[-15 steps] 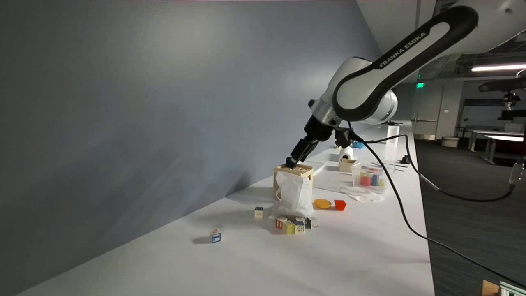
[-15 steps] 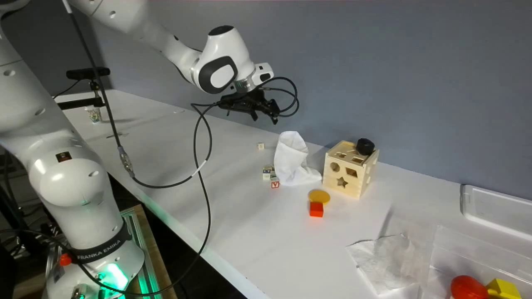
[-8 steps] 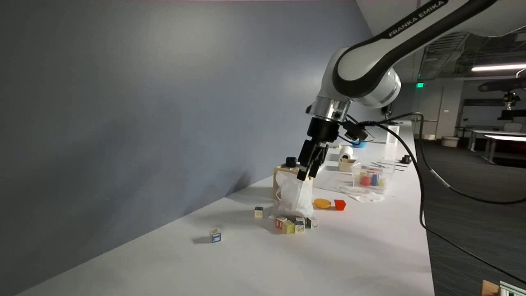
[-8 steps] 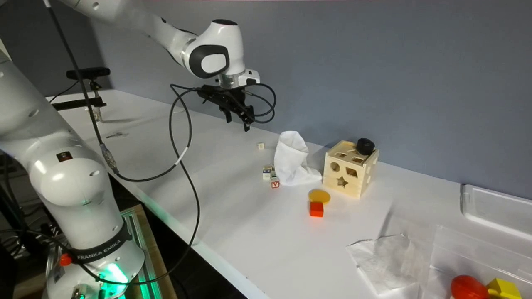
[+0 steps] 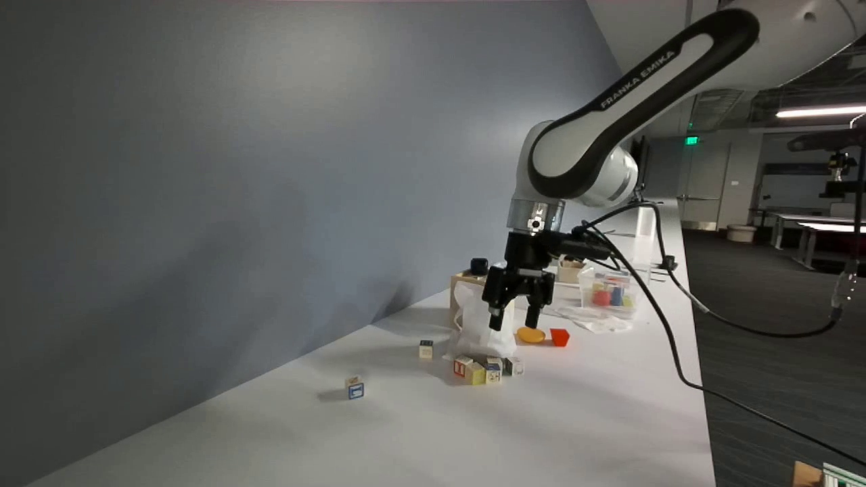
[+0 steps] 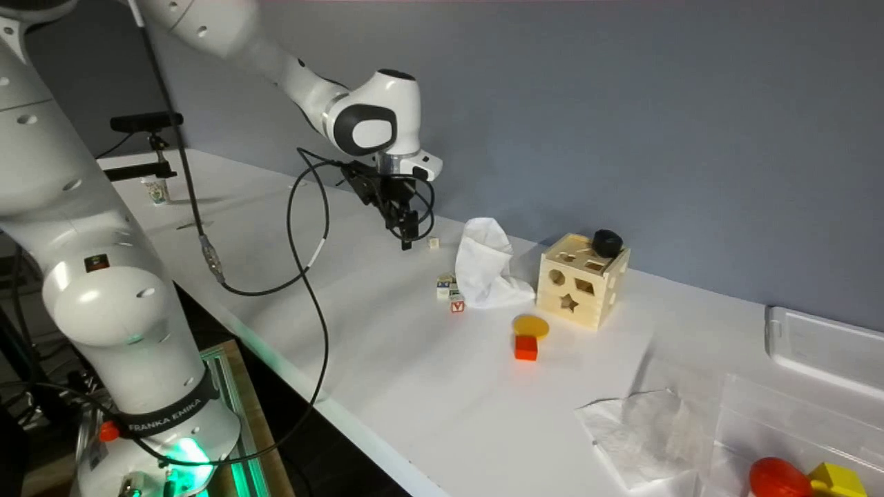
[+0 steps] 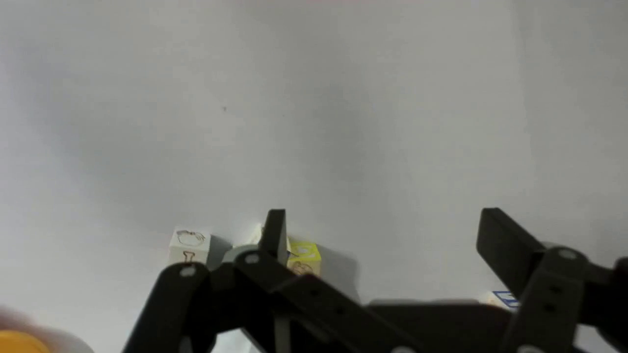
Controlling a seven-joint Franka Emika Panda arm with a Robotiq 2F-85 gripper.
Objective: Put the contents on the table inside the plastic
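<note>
In an exterior view, the near part of the table (image 5: 487, 439) is free for passing; farther back stand obstacles: blocks (image 5: 475, 375), a bag (image 5: 477, 333), a wooden box (image 6: 588, 305).

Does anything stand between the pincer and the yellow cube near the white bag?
Nothing visible: in the wrist view, the yellow cube shows through the gap of the open pincer; a white block lies outside it.
</note>
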